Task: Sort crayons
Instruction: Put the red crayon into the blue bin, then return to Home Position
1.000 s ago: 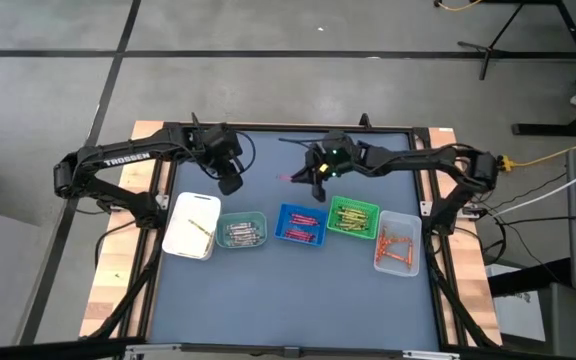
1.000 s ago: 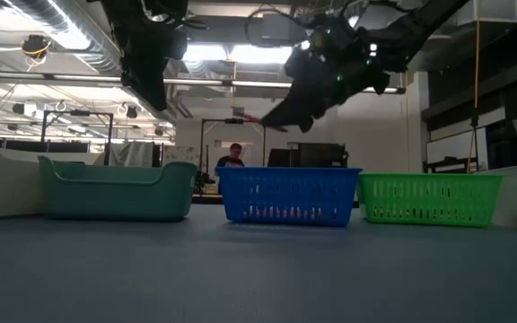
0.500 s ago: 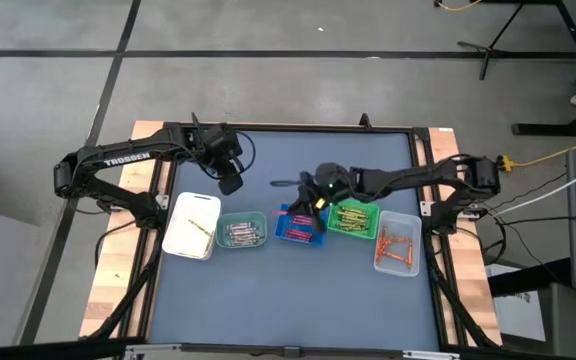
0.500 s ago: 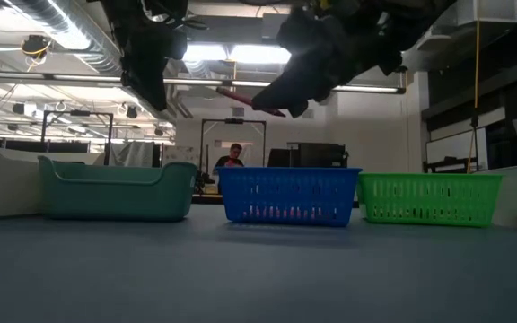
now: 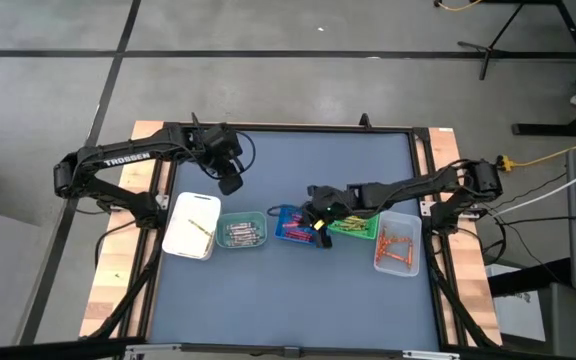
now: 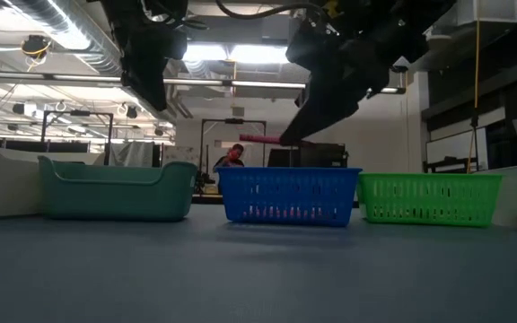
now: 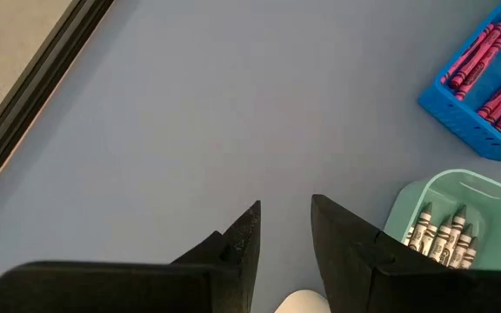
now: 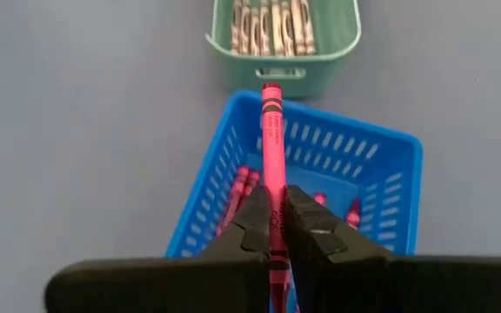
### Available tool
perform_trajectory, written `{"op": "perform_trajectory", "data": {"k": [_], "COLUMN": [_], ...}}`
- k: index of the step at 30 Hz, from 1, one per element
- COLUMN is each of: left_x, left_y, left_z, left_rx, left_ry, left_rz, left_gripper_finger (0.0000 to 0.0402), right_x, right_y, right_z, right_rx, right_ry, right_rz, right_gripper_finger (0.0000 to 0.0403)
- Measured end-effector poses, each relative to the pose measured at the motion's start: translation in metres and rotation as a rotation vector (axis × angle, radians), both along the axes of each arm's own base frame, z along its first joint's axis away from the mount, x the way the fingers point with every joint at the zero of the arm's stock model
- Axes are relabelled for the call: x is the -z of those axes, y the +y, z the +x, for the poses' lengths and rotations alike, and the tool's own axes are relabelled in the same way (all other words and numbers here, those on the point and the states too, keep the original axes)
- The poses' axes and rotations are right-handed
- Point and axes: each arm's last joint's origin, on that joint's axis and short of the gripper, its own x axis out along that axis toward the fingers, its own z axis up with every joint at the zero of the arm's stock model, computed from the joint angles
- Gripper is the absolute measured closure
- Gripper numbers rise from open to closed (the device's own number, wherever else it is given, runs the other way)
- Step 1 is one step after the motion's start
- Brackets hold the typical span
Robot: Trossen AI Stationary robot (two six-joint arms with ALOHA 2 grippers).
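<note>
My right gripper point(image 5: 317, 217) is shut on a pink crayon point(image 8: 272, 139) above the blue tray point(image 5: 290, 226), which holds more pink crayons point(image 8: 237, 193). The crayon also shows in the low view point(image 6: 258, 140), just above the blue tray's rim point(image 6: 288, 170). My left gripper point(image 5: 230, 184) hovers open and empty point(image 7: 283, 228) over bare table, on the far side of the white tray point(image 5: 190, 226) and the teal tray point(image 5: 241, 231). The teal tray holds grey crayons point(image 7: 440, 236). My right gripper pinches the pink crayon between its two fingers, on the crayon's shaft point(image 8: 273, 207) toward its pointed end. The fingers slant down from the table's right. The crayon sticks out past the fingertips toward the teal tray, about level, clear above the blue tray.
Several small trays stand in a row across the table's middle: white, teal, blue, green point(image 5: 354, 222) with green and yellow crayons, and clear point(image 5: 397, 243) with orange ones. A person point(image 6: 232, 157) shows in the room far behind the table.
My right gripper, still shut on the pink crayon, has gone toward the table's near edge, from beyond the trays to over the blue tray. It rose first and has then come down close above the tray's rim; the crayon now lies about level.
</note>
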Motion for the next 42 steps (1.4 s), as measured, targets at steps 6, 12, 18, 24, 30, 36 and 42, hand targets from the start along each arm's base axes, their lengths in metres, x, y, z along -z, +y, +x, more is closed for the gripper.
{"op": "perform_trajectory", "data": {"k": [6, 12, 18, 24, 30, 36, 42], "left_x": [0.0, 0.0, 0.001, 0.001, 0.001, 0.0, -0.007], "left_y": [0.0, 0.0, -0.001, -0.001, 0.0, -0.002, -0.006], "left_z": [0.0, 0.0, -0.001, -0.001, -0.001, 0.0, 0.015], "left_rx": [0.001, 0.001, 0.001, 0.001, -0.002, 0.003, 0.041], "left_ry": [0.0, 0.0, 0.014, 0.016, 0.017, 0.01, -0.132], "left_rz": [0.0, 0.0, -0.005, -0.006, -0.002, 0.012, 0.058], "left_gripper_finger": [0.0313, 0.0313, 0.0313, 0.0313, 0.0313, 0.0313, 0.0332], "right_x": [0.001, 0.001, 0.001, 0.001, 0.001, 0.0, -0.012], "right_y": [0.0, 0.0, 0.0, 0.0, 0.0, 0.0, 0.0], "right_z": [-0.001, -0.001, -0.001, -0.001, -0.001, -0.001, -0.005], "right_rx": [0.057, 0.058, 0.058, 0.058, 0.058, 0.057, 0.059], "right_ry": [0.011, 0.012, 0.012, 0.012, 0.012, 0.012, -0.029], "right_rz": [-0.072, -0.072, -0.072, -0.072, -0.072, -0.072, -0.069], "right_gripper_finger": [0.0388, 0.0388, 0.0388, 0.0355, 0.0277, 0.0262, 0.029]}}
